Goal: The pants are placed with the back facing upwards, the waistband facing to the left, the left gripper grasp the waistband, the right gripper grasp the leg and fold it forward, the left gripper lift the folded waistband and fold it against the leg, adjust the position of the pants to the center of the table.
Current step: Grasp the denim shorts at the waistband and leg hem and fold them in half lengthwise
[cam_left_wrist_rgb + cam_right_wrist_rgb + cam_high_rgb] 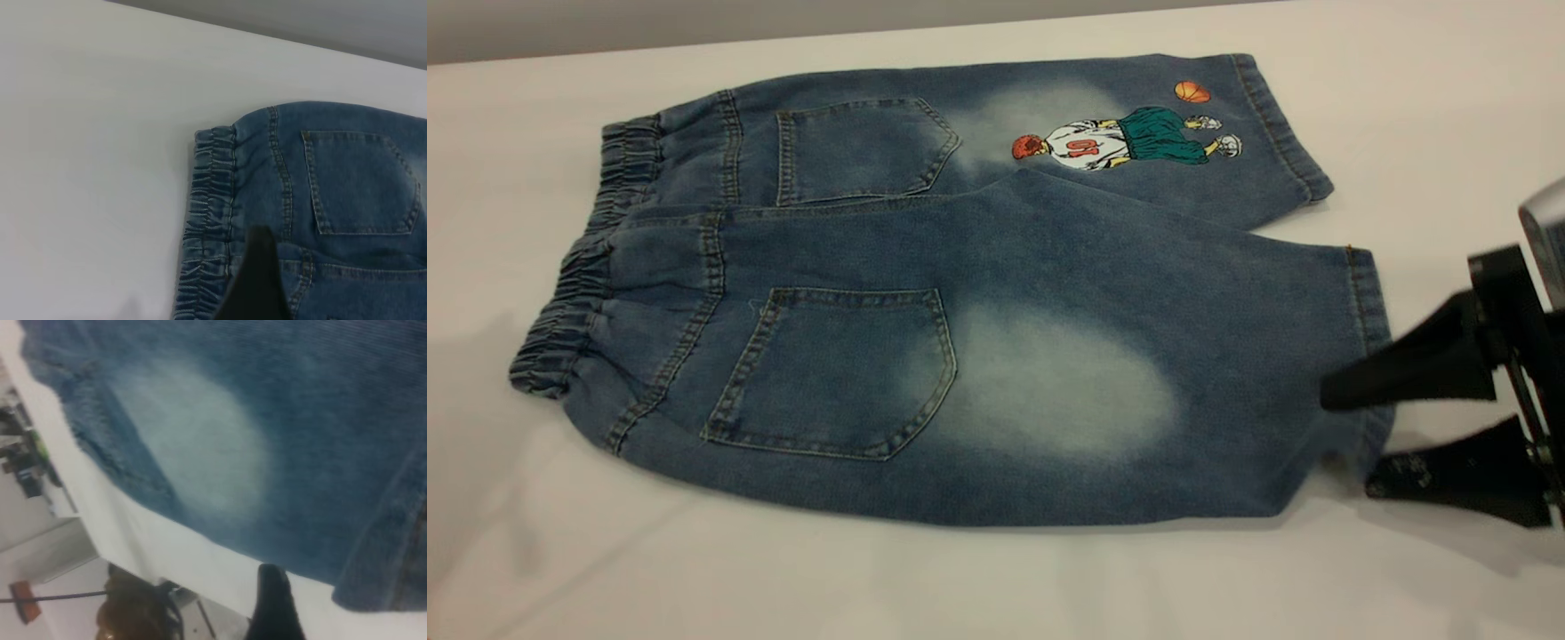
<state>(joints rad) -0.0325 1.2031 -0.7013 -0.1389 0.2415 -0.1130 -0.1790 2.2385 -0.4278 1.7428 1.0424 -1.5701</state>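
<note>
The pants [960,302] lie flat on the white table [996,587], back up, both patch pockets showing. The gathered waistband [587,267] is at the left. The plain leg [1103,391] with its pale oval is nearest the camera; the cartoon print is on the far leg. My right gripper [1347,440] is open at the near leg's hem, one finger over the cloth and one at table level. My left gripper [327,287] is outside the exterior view; in the left wrist view it hovers open over the waistband [210,207], with one black finger [257,280] showing.
The table's far edge [783,40] runs just behind the pants. In the right wrist view the near table edge [133,540] shows, with floor and equipment beyond it. Bare tabletop lies left of the waistband and in front of the pants.
</note>
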